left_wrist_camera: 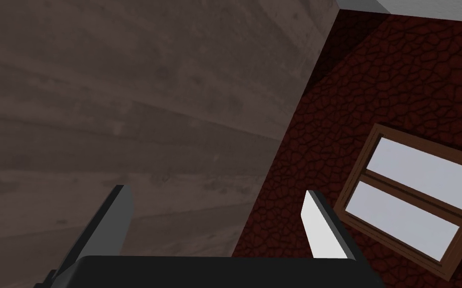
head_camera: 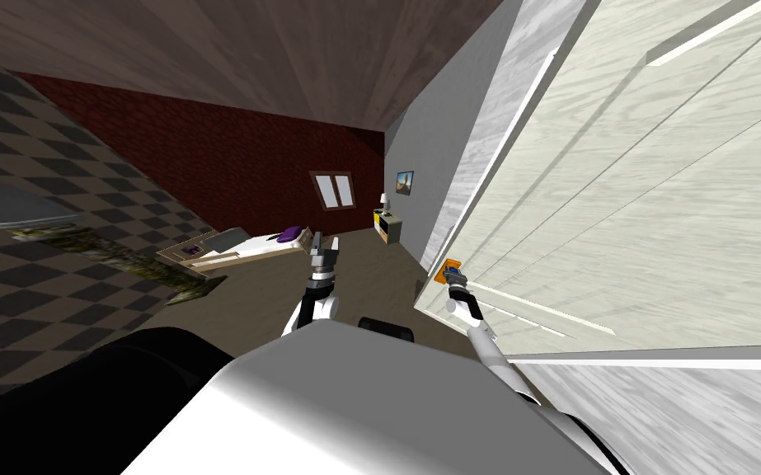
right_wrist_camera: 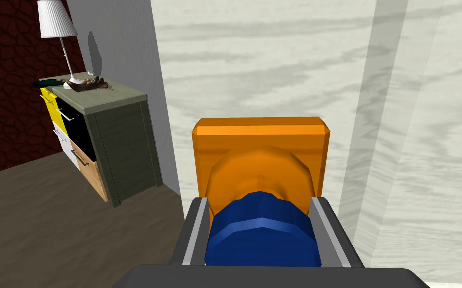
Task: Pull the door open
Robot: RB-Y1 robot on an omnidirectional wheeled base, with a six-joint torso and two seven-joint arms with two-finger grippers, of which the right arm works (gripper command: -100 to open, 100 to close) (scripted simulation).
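Pale door [head_camera: 659,165] sits right in front of the right gripper [right_wrist_camera: 260,202], which is clamped on the blue knob [right_wrist_camera: 262,235]. I'd reckon the pull goes straight back along its fingers. Left gripper [left_wrist_camera: 214,192] is spread, farther off.

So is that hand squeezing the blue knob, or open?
Shut on it: the fingers of the right gripper press both sides of the blue knob on the orange plate.
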